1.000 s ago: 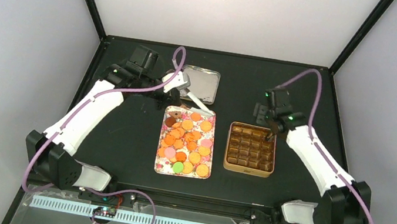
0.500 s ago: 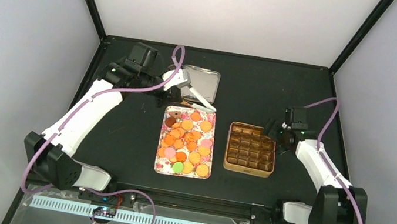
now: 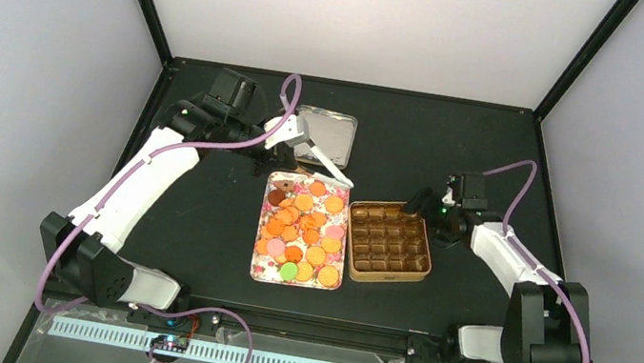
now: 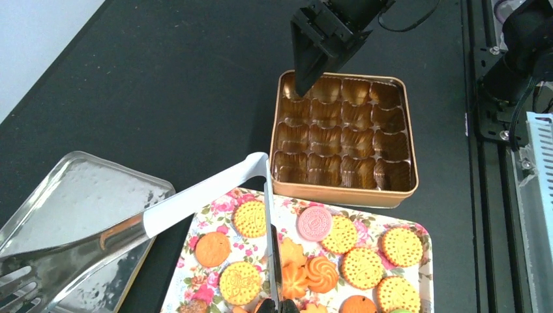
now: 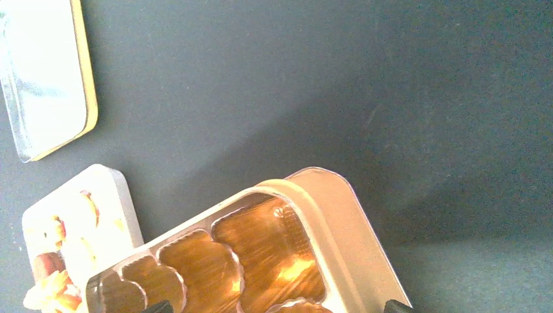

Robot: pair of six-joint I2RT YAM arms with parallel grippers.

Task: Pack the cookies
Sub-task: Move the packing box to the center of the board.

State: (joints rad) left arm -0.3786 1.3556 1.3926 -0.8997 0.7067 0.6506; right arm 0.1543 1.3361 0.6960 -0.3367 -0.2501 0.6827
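Note:
The cookies, mostly round and orange with a pink one among them, lie on a floral tray. A gold tin of empty brown compartments sits against the tray's right side, slightly turned. My left gripper is shut on white-tipped metal tongs, whose tips hover over the tray's far edge. My right gripper is open, straddling the tin's far right corner.
A silver lid lies upside down behind the tray, partly under the tongs. Black table surface surrounds the tray and tin. The arm bases stand along the near edge.
The tin has slid left against the tray and turned a little. My right gripper swung out to the tin's right, then came in at its far right corner. The left arm held still.

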